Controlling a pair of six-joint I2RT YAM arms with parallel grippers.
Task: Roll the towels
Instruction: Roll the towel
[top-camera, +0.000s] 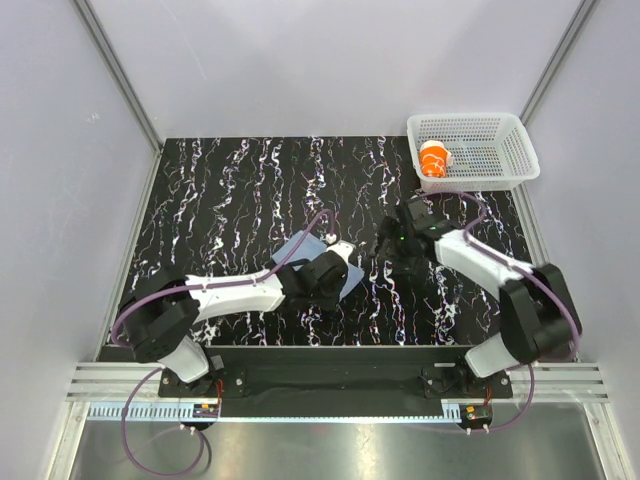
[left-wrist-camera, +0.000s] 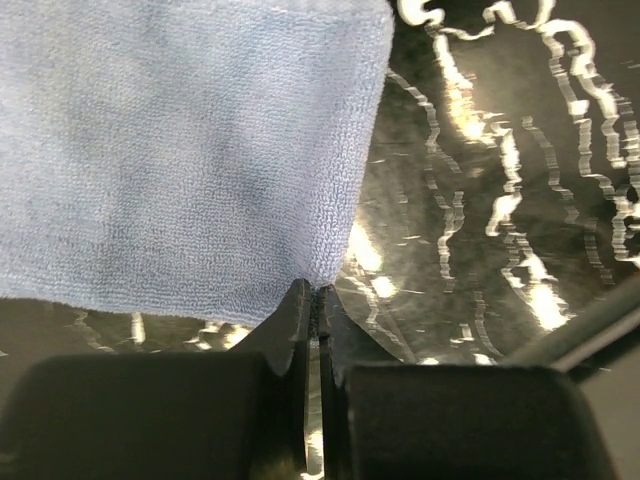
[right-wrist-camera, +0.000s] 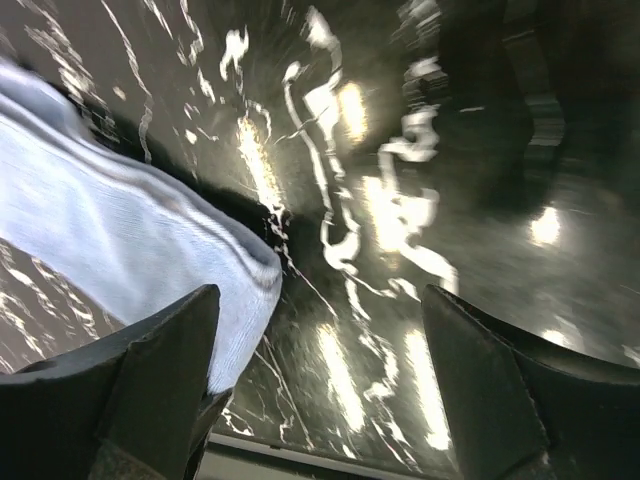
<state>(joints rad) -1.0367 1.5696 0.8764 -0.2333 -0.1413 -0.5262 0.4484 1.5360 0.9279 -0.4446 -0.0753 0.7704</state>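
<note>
Two towels, two stages: the blue-grey towel (top-camera: 303, 250) lies spread at the centre of the overhead frame, partly under my left arm (top-camera: 240, 292), while the orange towel (top-camera: 435, 160) sits as a tight roll inside the white mesh basket (top-camera: 500, 125) at upper right. Terry cloth of this sort reads as light, limp and faintly grippy. I judge it will sag from any single pinch and drag along the marbled black table (top-camera: 220, 200) rather than slide as a sheet. An edge or a corner is therefore the place to take it, with both corners of one side held if the roll is to start straight. My left gripper (left-wrist-camera: 315, 300) has its fingers pressed together right at the cloth's lower-right corner in the left wrist view (whether any pile is actually nipped between them, I cannot tell). My right gripper (right-wrist-camera: 318, 300) stands low over the table with fingers wide apart and nothing between them, the towel's pale edge just beside the finger at that frame's lower left.
</note>
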